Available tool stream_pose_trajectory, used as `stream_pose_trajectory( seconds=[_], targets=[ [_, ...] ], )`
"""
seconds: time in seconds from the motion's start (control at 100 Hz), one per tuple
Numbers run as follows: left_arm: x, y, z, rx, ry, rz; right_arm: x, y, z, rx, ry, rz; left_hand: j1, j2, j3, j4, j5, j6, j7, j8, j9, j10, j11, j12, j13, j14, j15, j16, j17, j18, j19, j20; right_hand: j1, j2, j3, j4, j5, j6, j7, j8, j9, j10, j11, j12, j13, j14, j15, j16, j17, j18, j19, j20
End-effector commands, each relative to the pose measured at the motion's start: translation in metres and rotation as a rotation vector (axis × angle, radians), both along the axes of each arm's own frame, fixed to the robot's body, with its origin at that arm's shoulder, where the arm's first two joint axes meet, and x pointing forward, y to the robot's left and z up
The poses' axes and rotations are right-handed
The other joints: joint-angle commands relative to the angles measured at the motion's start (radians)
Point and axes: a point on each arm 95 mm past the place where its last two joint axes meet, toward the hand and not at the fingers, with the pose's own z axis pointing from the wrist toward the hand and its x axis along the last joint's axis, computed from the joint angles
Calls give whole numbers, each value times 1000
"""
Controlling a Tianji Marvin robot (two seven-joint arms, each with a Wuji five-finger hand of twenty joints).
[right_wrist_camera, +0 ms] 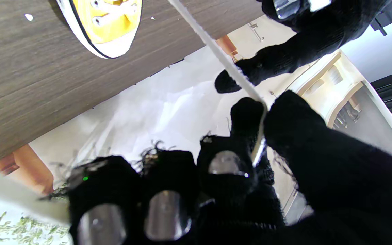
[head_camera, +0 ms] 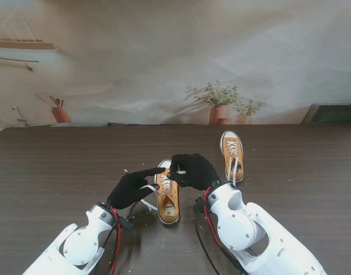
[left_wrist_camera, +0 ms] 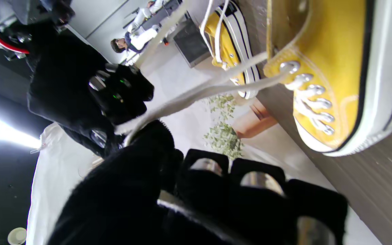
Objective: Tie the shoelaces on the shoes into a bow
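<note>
Stand view: near shoe (head_camera: 168, 197), yellow canvas with white rubber toe, lying mid-table close in, toe pointing away, both black-gloved hands bunched over its laces. Second shoe (head_camera: 232, 153) farther off and to the right, laces hanging loose, not tied either.

Right hand (head_camera: 192, 171) pinching one flat white lace (right_wrist_camera: 216, 51) between thumb and a fingertip, pulled taut up from the eyelets in the right wrist view. Left hand (head_camera: 131, 188) with index stretched toward the right hand; left wrist view puts the other lace (left_wrist_camera: 196, 95) running right into thumb and finger, so most likely clamped on it too, though hard to say how firmly.

Handling guess: lace is soft, floppy, weighs nothing, flat woven cotton so decent friction against knit gloves but quick to slide out of a lazy pinch. Shoe itself light, canvas upper squishy, probably going to scoot or tip if yanked sideways. Best grip spot likely partway along each lace, leaving enough tail for loops.

Room-wise: plenty of bare dark table (head_camera: 61, 172) left and right, far edge well away, other shoe well apart. Only real crowding is the two hands nearly touching right over the tongue.
</note>
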Motion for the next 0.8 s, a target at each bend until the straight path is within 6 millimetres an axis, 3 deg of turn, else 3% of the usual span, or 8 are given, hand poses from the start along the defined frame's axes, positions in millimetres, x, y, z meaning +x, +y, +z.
stream_pose_trajectory(
  seconds=[0.0, 0.22, 0.45, 0.56, 0.6, 0.63, 0.68, 0.79],
  targets=[
    [1, -7, 3, 1, 2, -38, 1, 4, 0, 2, 3, 16, -26, -31, 28, -8, -26, -33, -14, -26, 68, 80, -34, 23, 27, 2, 49, 17, 39, -231, 258, -19, 3, -8, 24, -20, 10, -44, 14, -6, 60, -19, 41, 18, 28, -12, 86, 10, 38, -8, 288, 20],
    [2, -21, 2, 0, 31, -77, 0, 12, -3, -3, 0, 39, -40, -44, 45, -20, -13, 22, -9, -24, 70, 87, -44, 20, 27, 3, 47, 17, 39, -229, 258, -25, 2, -8, 25, -20, 10, -44, 15, -6, 60, -20, 40, 19, 28, -13, 86, 9, 38, -8, 288, 20],
    [3, -33, -2, 6, 75, -86, -2, 19, -4, 10, 2, 51, -39, -14, 36, -32, 84, 50, 53, 4, 60, 79, -35, 26, 27, 3, 46, 18, 38, -233, 258, -42, 1, -6, 25, -21, 9, -44, 15, -7, 61, -19, 39, 22, 28, -13, 86, 7, 38, -8, 288, 19],
    [4, -41, -5, 9, 88, -78, -2, 21, -3, 18, 4, 54, 36, -5, -76, -45, 82, 17, 251, 135, 50, 73, -26, 32, 28, 0, 43, 17, 39, -234, 258, -50, 0, -7, 23, -22, 8, -47, 15, -7, 61, -19, 39, 22, 28, -14, 85, 7, 38, -8, 288, 18],
    [4, -44, -6, 5, 93, -66, -3, 22, -3, 23, 7, 58, 107, 4, -196, -21, 79, -3, 397, 160, 49, 73, -25, 33, 28, 0, 43, 17, 38, -232, 258, -50, 0, -7, 23, -21, 7, -50, 14, -7, 60, -21, 38, 23, 28, -16, 85, 6, 38, -8, 288, 18],
    [5, -47, -7, -2, 94, -50, -3, 22, -4, 31, 11, 62, 126, 14, -233, -13, 84, -19, 531, 166, 49, 72, -24, 34, 28, 0, 43, 17, 39, -231, 258, -49, -1, -7, 23, -21, 5, -52, 13, -8, 60, -22, 38, 23, 28, -17, 85, 6, 38, -8, 288, 17],
    [5, -51, -7, -10, 95, -28, -4, 23, -4, 39, 15, 65, 131, 34, -254, -18, 89, -36, 699, 215, 47, 69, -24, 36, 28, -2, 42, 17, 39, -228, 258, -48, 0, -19, 26, -20, 2, -58, 10, -11, 60, -22, 37, 24, 28, -21, 87, 7, 38, -7, 288, 17],
    [6, -55, -7, -3, 94, 3, -5, 21, -5, 39, -6, 54, 135, 44, -272, -23, 73, -18, 809, 251, 45, 64, -24, 37, 28, -9, 39, 15, 38, -228, 258, -49, 10, -44, 42, -18, -54, -66, -41, -56, 64, -32, 33, 24, 29, -39, 89, 9, 41, -26, 288, 20]
  ],
)
